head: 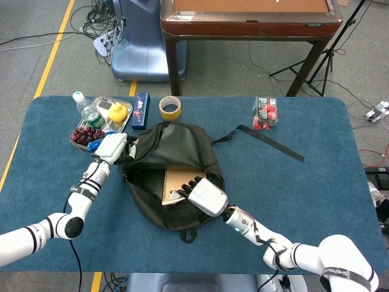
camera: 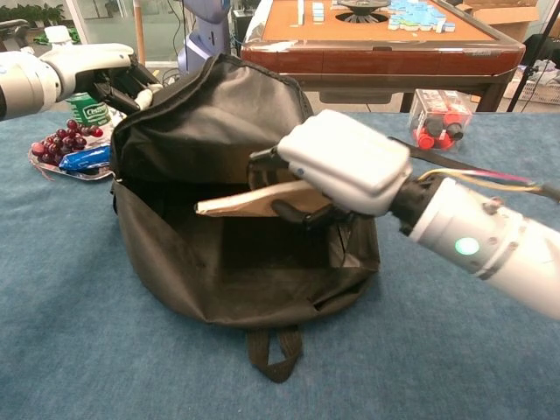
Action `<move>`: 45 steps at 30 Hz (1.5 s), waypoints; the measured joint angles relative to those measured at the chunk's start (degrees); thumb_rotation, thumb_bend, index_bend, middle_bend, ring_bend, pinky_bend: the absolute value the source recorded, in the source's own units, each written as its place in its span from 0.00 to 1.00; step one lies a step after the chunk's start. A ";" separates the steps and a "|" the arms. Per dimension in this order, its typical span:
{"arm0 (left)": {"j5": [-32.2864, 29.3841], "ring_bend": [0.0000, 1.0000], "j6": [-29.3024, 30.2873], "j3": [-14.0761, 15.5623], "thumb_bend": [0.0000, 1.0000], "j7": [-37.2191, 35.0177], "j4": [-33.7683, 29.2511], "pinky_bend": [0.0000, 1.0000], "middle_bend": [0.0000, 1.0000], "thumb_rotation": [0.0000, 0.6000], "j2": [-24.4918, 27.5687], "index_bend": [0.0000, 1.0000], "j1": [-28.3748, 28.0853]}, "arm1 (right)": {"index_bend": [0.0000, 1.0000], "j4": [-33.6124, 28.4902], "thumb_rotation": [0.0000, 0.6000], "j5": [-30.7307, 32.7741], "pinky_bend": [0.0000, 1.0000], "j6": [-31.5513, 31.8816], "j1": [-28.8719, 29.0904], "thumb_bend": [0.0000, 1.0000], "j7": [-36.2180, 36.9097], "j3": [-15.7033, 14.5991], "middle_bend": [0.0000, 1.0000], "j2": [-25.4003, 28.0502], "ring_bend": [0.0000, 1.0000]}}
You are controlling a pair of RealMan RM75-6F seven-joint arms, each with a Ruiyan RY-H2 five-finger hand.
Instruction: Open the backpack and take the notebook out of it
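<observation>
My left hand (head: 113,148) grips the upper edge of the black fabric backpack (head: 172,145), fingers clamped on the cloth w/ the flap held up. Chest view shows the bag's dark interior; head view shows the brown spiral-bound notebook (head: 177,184) cover from above, w/ a dark label I can't read. Notebook sits in the bag's mouth, lifted & nearly flat, edge-on in chest view. My right hand (camera: 337,171) holds it, fingers above & thumb below. Behind my left hand, a green bottle label (camera: 89,108) — text too small to read.
</observation>
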 measured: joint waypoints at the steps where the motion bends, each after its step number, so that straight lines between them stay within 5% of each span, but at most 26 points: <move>1: 0.25 0.59 0.14 0.09 0.56 -0.15 -0.33 0.32 0.73 1.00 0.16 0.69 0.20 | 0.92 -1.61 1.00 -0.21 0.70 0.74 -0.42 0.53 -0.18 -0.10 0.67 1.16 0.65; 9: 2.48 0.58 1.00 1.30 0.54 -0.82 -3.07 0.32 0.71 1.00 1.36 0.65 1.66 | 0.92 -19.17 1.00 -1.41 0.71 7.74 -5.14 0.53 -0.16 -0.84 0.68 14.48 0.65; 11: 3.13 0.57 0.88 1.73 0.49 -1.07 -4.29 0.32 0.68 0.87 2.09 0.58 2.05 | 0.92 -23.69 1.00 -1.72 0.71 9.71 -6.59 0.53 -0.04 -0.90 0.68 18.84 0.65; 14: 3.82 0.49 0.34 2.40 0.33 -1.45 -6.63 0.32 0.59 0.55 3.58 0.42 2.63 | 0.92 -28.61 1.00 -2.20 0.71 12.69 -9.00 0.53 -0.13 -0.94 0.68 24.86 0.65; 17: 4.70 0.44 0.04 3.07 0.27 -1.78 -9.42 0.32 0.51 0.41 5.36 0.34 3.33 | 0.92 -32.05 1.00 -2.48 0.71 15.46 -11.67 0.53 -0.09 -0.96 0.68 29.93 0.65; 26: 9.29 0.38 2.55 4.48 0.25 -2.69 -16.48 0.31 0.43 0.33 10.17 0.27 6.18 | 0.92 -36.75 1.00 -2.34 0.71 20.59 -17.26 0.53 2.73 0.33 0.68 38.54 0.65; 34: 9.11 0.38 4.32 4.74 0.25 -0.99 -15.80 0.29 0.43 0.33 10.98 0.27 6.76 | 0.92 -34.67 1.00 0.10 0.71 16.27 -16.85 0.53 1.90 2.49 0.68 38.36 0.65; 45: 10.09 0.37 7.81 4.53 0.25 -0.75 -15.80 0.27 0.43 0.34 11.85 0.27 8.50 | 0.92 -20.92 1.00 4.30 0.71 3.99 -9.36 0.53 -1.71 7.04 0.68 27.17 0.65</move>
